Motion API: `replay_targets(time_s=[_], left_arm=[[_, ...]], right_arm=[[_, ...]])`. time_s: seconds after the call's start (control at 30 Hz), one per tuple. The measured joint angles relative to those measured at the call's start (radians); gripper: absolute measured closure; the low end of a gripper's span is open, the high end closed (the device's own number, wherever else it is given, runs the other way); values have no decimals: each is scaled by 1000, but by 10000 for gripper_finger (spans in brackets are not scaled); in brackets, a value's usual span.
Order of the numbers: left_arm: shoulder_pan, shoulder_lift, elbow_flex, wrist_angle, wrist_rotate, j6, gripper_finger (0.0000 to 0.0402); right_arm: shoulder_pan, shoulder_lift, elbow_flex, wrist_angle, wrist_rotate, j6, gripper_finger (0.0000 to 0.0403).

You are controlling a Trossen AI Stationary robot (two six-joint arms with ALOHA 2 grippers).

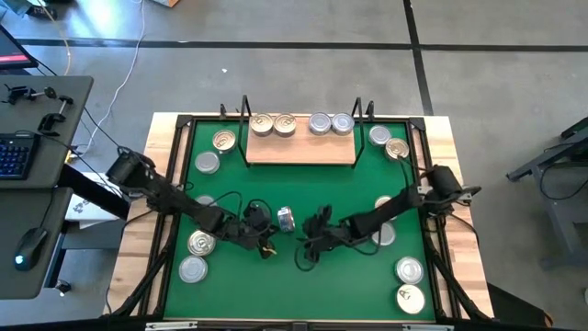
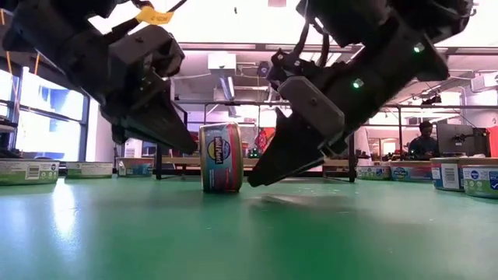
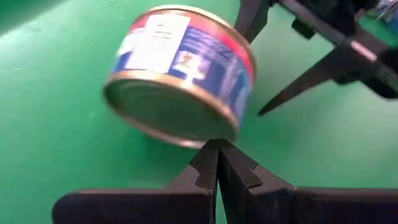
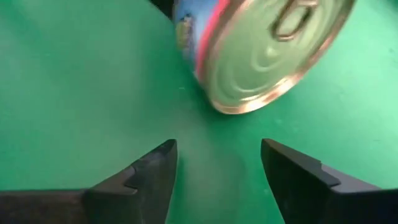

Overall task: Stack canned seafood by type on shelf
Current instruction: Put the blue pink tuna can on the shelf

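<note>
One tin [image 1: 286, 219] with a blue and red label stands on its edge on the green mat, mid-table, between my two grippers; it also shows in the low view [image 2: 221, 157]. My left gripper [image 3: 217, 163] is shut, its tips right at the rim of the tin's flat bottom face [image 3: 168, 115]. My right gripper [image 4: 217, 163] is open, slanting down toward the mat, just short of the tin's pull-tab lid [image 4: 273, 56]. The wooden shelf [image 1: 301, 153] lies at the far side and carries two gold-lidded tins [image 1: 273, 124] and two silver-lidded tins [image 1: 331, 123]. My left gripper's shut fingertips [image 3: 211, 152] come slanting down from the table's left at the lower rim of the tin's bottom face [image 3: 186, 140]. Whether they touch it, I cannot tell. The tin stands on its edge on the mat.
Loose tins lie flat on the mat: at the left [image 1: 223, 140], [image 1: 207, 163], [image 1: 201, 243], [image 1: 192, 268], and at the right [image 1: 379, 135], [image 1: 397, 148], [image 1: 409, 269], [image 1: 410, 298]. One more [image 1: 382, 235] lies under the right arm. A black frame [image 1: 182, 138] borders the mat.
</note>
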Motion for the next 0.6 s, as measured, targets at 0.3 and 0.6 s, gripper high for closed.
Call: replay_targets(time_s=[0.3,0.6], left_arm=[[25,176,-1,397,5,95,401],[-23,79,0,393,75,130,401]], right_arm=[[39,-87,0,-172,100,4,174],[91,-120,1,-212,214,-79,174]])
